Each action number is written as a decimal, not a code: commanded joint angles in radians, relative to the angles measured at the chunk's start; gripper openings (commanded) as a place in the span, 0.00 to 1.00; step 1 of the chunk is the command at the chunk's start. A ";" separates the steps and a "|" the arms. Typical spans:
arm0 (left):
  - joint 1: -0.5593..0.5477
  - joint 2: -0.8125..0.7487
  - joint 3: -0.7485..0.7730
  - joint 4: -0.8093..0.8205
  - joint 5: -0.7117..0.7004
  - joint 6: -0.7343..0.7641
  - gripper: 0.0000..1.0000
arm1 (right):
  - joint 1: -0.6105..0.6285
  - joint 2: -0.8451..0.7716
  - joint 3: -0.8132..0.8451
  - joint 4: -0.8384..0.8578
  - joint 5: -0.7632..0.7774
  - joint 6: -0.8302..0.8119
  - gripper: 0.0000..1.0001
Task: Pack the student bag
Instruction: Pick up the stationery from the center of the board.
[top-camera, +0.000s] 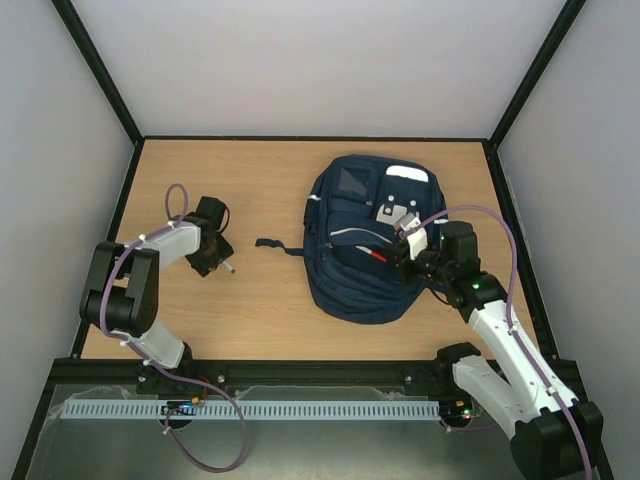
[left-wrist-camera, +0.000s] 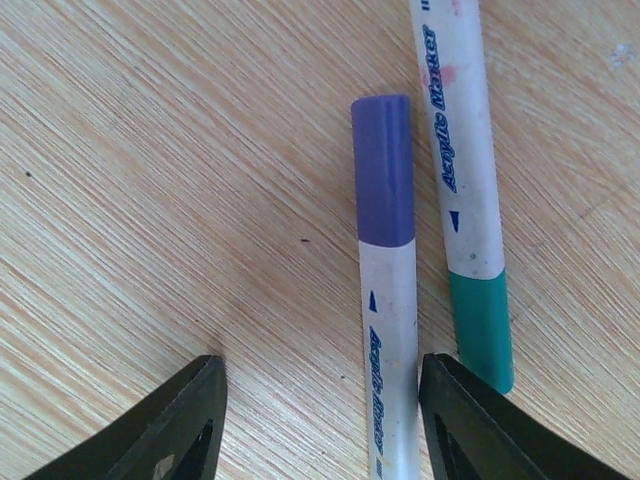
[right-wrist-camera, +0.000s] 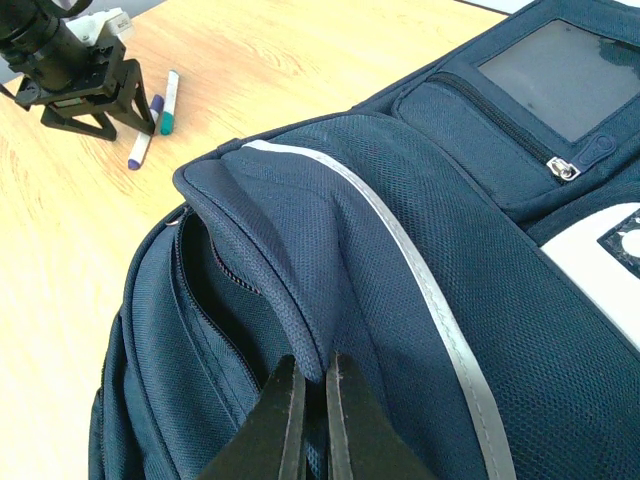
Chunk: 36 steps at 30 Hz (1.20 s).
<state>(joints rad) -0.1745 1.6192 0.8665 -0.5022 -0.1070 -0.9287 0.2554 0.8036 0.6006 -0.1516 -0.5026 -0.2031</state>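
The student bag (top-camera: 365, 240), a navy backpack with white stripes, lies at the right of the table. My right gripper (top-camera: 405, 255) is shut on a fold of the bag's fabric (right-wrist-camera: 300, 300) and holds it up beside an open zip pocket (right-wrist-camera: 205, 290). A red item (top-camera: 378, 256) shows in that opening. My left gripper (left-wrist-camera: 320, 375) is open and low over the table. A purple-capped marker (left-wrist-camera: 387, 290) lies between its jaws, close to the right finger (left-wrist-camera: 470, 420). A green-capped marker (left-wrist-camera: 472, 200) lies just outside that finger.
A dark strap (top-camera: 275, 245) trails left from the bag onto the wood. In the right wrist view the left gripper (right-wrist-camera: 95, 105) stands over both markers (right-wrist-camera: 150, 130). A black frame (top-camera: 310, 137) and grey walls bound the table.
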 joint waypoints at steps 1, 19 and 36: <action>-0.003 0.037 0.026 -0.081 0.021 -0.023 0.55 | -0.004 -0.034 0.001 0.030 -0.040 -0.004 0.01; 0.006 -0.067 -0.098 -0.086 -0.015 0.087 0.28 | -0.004 -0.049 0.001 0.029 -0.041 -0.011 0.01; 0.005 -0.224 -0.123 -0.101 -0.005 0.160 0.16 | -0.004 -0.052 0.002 0.027 -0.050 -0.013 0.01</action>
<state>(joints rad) -0.1734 1.4410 0.7639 -0.5758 -0.1215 -0.7990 0.2550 0.7715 0.5972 -0.1566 -0.5014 -0.2203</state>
